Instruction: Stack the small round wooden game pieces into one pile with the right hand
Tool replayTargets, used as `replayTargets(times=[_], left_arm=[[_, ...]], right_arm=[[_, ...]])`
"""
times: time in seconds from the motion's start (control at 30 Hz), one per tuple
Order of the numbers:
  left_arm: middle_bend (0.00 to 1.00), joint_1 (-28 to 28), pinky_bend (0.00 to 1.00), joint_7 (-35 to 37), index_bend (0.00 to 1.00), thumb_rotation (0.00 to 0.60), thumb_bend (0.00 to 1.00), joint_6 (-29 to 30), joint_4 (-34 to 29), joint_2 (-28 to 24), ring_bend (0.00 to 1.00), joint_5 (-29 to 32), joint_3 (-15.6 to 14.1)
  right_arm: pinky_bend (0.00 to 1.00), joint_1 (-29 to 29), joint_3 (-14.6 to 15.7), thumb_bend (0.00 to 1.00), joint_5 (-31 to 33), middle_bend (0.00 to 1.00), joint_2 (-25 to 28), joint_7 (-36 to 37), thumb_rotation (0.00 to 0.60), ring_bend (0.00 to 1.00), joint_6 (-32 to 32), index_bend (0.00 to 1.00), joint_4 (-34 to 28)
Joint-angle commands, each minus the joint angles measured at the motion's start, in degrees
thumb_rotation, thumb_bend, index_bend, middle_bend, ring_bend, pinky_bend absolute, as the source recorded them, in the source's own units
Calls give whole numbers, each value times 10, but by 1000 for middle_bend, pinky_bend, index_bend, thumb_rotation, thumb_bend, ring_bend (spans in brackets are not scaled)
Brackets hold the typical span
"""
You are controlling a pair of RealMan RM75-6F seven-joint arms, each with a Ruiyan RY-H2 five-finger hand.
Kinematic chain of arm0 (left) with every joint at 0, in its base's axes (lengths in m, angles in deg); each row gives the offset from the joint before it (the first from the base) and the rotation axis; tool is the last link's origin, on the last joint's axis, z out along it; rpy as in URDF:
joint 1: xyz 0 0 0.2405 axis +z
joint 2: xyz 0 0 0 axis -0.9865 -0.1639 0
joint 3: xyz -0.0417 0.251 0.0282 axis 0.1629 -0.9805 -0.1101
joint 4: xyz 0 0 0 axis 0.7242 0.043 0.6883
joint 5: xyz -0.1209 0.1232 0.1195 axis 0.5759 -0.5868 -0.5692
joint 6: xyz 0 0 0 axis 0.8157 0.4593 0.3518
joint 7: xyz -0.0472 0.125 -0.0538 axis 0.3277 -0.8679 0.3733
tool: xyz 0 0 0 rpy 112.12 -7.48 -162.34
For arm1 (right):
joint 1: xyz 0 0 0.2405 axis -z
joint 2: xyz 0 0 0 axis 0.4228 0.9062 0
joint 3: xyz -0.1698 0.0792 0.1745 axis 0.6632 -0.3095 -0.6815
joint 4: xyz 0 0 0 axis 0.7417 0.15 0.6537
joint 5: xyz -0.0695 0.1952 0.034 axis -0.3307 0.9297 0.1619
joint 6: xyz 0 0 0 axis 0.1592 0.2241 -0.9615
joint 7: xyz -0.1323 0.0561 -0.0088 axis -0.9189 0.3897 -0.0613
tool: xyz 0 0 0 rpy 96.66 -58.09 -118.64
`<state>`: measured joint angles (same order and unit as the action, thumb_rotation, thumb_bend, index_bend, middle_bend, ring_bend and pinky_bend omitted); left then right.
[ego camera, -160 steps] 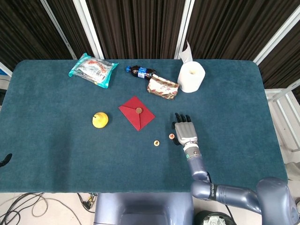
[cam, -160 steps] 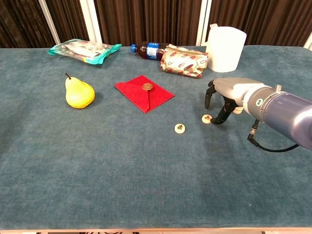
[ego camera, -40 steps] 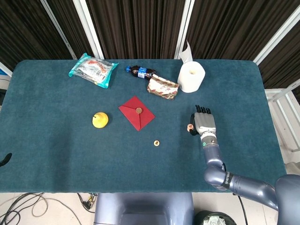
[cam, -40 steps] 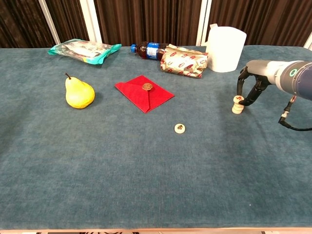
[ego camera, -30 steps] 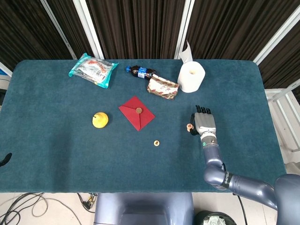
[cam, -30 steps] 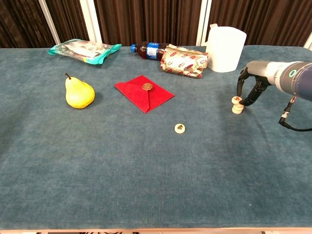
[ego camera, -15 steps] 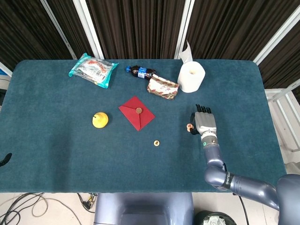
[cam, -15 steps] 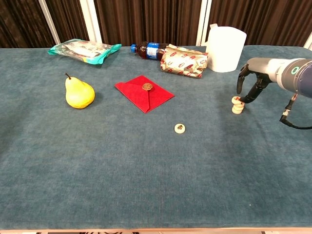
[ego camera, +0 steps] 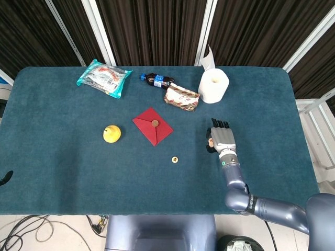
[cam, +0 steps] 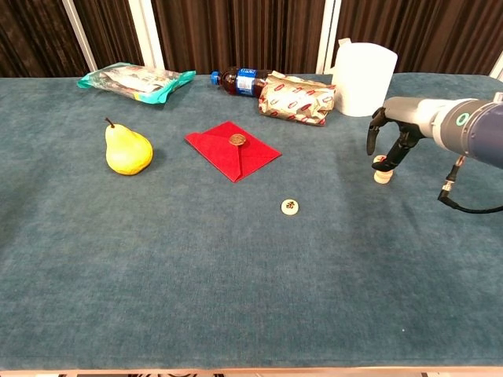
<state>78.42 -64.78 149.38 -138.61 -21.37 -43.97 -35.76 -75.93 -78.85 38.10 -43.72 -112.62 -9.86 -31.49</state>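
Right hand (cam: 391,126) is at the stacked pieces (cam: 382,170).

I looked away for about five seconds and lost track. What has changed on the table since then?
The right hand carried one game piece rightward from beside the lone piece and set it on two already stacked, making the small pile taller. It has let go, fingers apart around the pile. The lone piece, red envelope, pear and the rest stayed put.

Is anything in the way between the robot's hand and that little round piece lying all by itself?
No. Only bare table lies between the right hand, up by the small pile, and the lone piece. The red envelope sits off to the side.
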Motion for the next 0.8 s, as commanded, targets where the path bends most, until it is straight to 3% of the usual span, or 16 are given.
replayTargets(times=[0.03, 0.8], left_arm=[[0, 0, 0, 0, 110, 600, 165, 0, 0, 0, 0, 0, 0], [0, 0, 0, -2, 109, 600, 165, 0, -1, 0, 0, 1, 1]], right_arm=[[0, -2, -2, 412, 1, 0, -3, 0, 600, 0, -1, 451, 2], [0, -3, 4, 421, 16, 0, -13, -3, 600, 0, 4, 451, 25]])
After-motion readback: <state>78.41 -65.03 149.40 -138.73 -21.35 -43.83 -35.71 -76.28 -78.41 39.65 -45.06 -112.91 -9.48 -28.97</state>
